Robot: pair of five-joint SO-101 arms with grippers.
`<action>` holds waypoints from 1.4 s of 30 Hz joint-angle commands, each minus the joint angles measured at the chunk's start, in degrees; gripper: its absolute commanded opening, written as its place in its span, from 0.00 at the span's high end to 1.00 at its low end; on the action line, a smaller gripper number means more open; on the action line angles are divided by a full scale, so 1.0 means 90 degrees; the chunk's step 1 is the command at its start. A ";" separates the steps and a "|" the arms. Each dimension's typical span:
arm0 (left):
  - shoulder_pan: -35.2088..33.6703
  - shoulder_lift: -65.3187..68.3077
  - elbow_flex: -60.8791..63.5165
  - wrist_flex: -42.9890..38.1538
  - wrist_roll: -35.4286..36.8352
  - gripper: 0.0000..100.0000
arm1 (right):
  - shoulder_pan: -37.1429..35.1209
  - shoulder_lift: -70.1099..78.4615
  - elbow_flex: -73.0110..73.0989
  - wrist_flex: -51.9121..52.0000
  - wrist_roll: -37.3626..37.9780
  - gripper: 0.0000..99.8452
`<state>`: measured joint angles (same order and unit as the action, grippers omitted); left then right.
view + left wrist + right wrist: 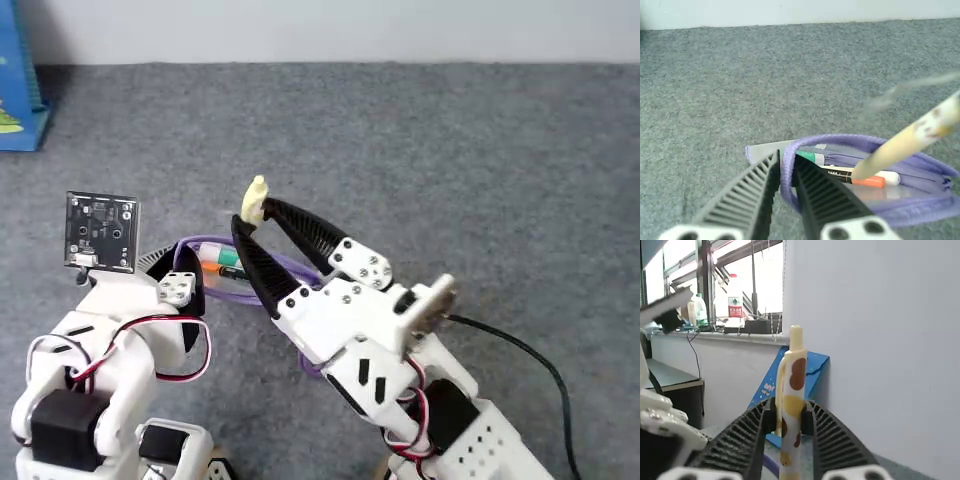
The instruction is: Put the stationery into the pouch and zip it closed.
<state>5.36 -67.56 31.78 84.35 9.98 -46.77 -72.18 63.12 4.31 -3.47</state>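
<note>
My right gripper clamps the spotted pen above the open purple pouch, whose rim my left gripper pinches.

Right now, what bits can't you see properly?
- High view: most of the pouch is hidden under both arms.
- Left wrist view: the pen is blurred and covers part of the orange-capped marker inside.
- Right wrist view: the pen's lower end, past the right gripper, is cut off by the picture's edge.
</note>
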 commanded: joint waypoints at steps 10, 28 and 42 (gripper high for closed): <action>0.0000 -0.0137 -0.0073 -0.0215 0.0049 0.99 | -0.0249 -0.0884 0.0088 0.1109 -0.0020 0.74; -0.0010 -0.0137 -0.0073 -0.0215 0.0049 0.99 | 0.0952 -0.2818 0.0078 0.4410 -0.0078 0.86; -0.0166 -0.0147 -0.0073 -0.0205 0.0049 0.99 | 0.0542 -0.1255 0.0860 0.1880 -0.0479 0.99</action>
<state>3.87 -67.47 31.87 84.35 10.15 -40.00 -87.47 73.05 25.93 -7.25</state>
